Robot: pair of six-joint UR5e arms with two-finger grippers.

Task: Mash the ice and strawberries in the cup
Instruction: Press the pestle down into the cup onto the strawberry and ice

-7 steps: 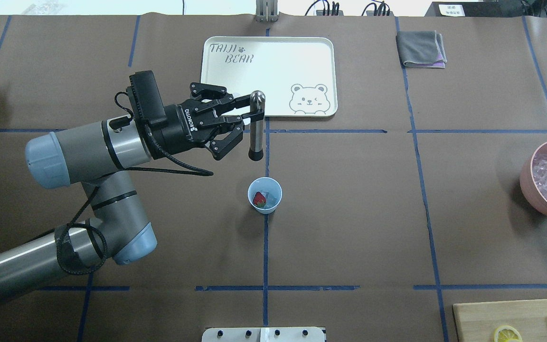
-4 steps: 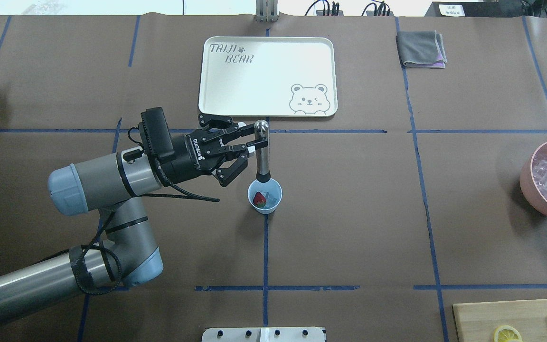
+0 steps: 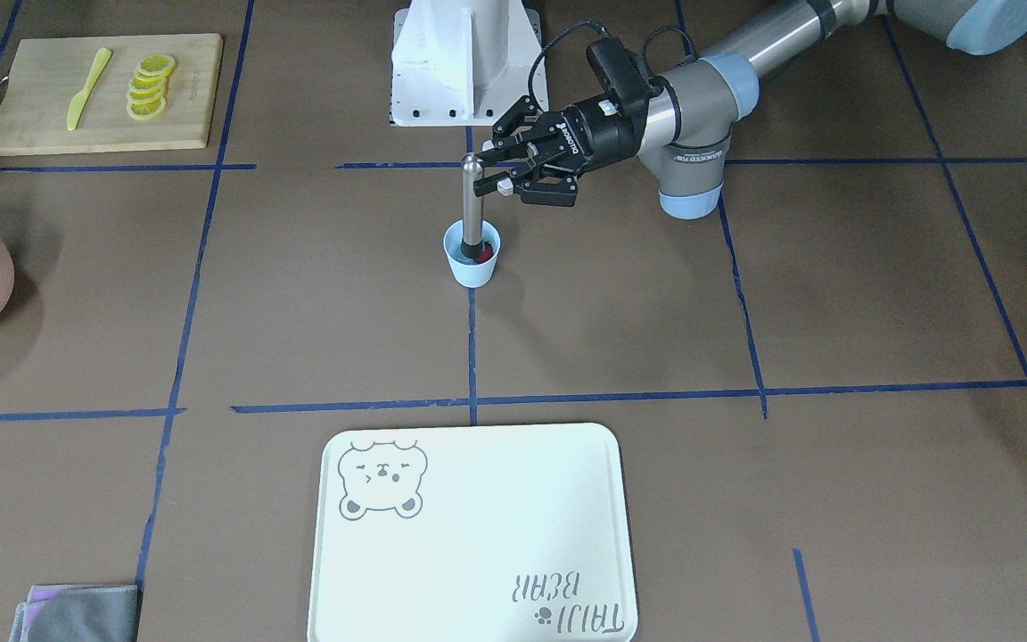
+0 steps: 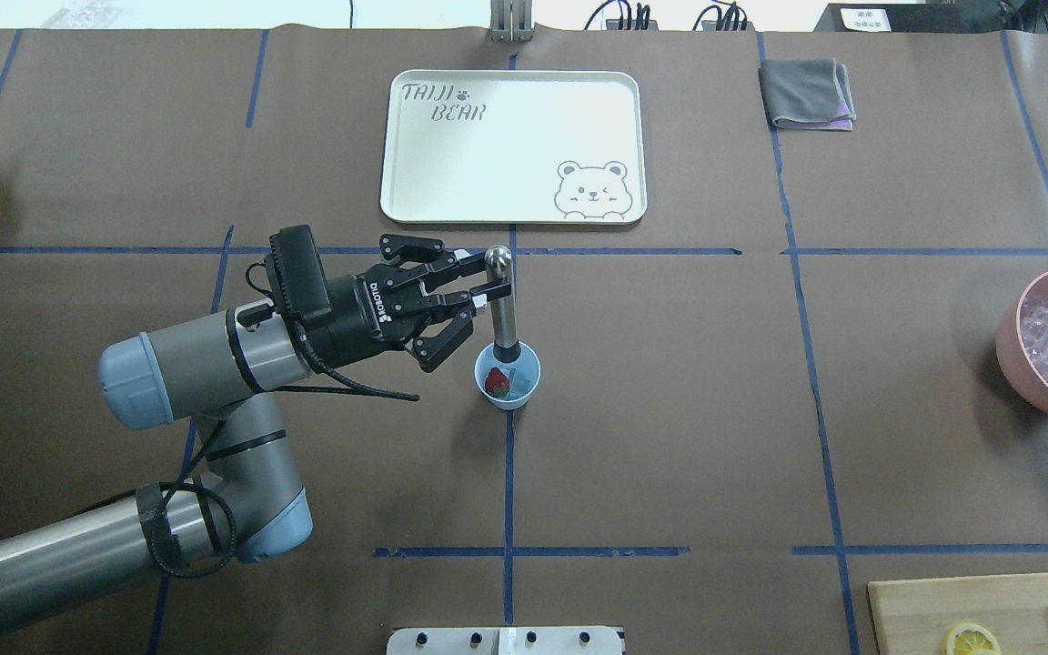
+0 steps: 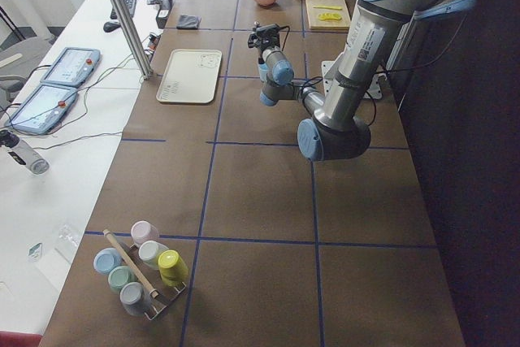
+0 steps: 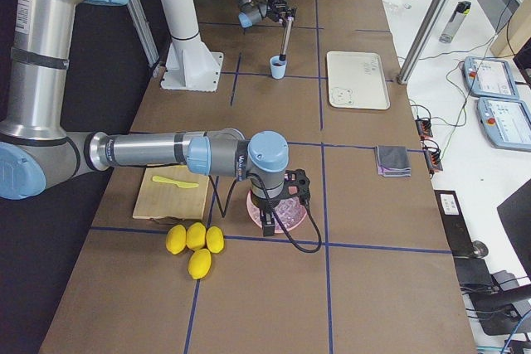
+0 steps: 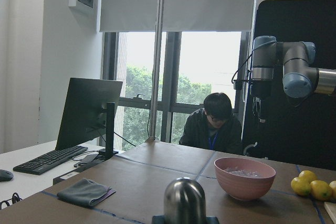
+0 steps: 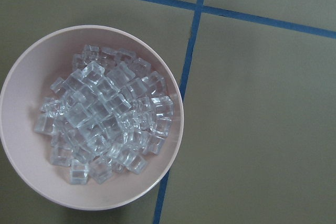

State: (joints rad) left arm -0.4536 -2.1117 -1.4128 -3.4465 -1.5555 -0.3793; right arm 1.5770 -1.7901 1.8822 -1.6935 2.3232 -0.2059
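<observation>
The pale blue cup point(image 4: 511, 402) stands at the table's middle, also in the front view point(image 3: 472, 271). A red strawberry point(image 4: 495, 383) lies inside it; ice in the cup is too faint to tell. My left gripper point(image 4: 488, 278) is shut on the top of an upright metal muddler point(image 4: 506, 314), whose black tip is down inside the cup point(image 3: 474, 248). Several ice cubes point(image 8: 105, 124) fill the pink bowl point(image 8: 177, 109) at the right edge point(image 4: 1008, 338). My right gripper point(image 6: 267, 220) hangs over that bowl; it is open.
A white bear tray point(image 4: 513, 146) lies behind the cup, a grey cloth point(image 4: 806, 94) at the far right. A cutting board point(image 3: 32, 116) holds lemon slices point(image 3: 150, 85) and a yellow knife point(image 3: 86, 89). Whole lemons point(image 6: 192, 242) lie near the bowl.
My left gripper has carried the muddler from in front of the tray toward the robot and down, so its tip now sits in the cup. The cup has not moved.
</observation>
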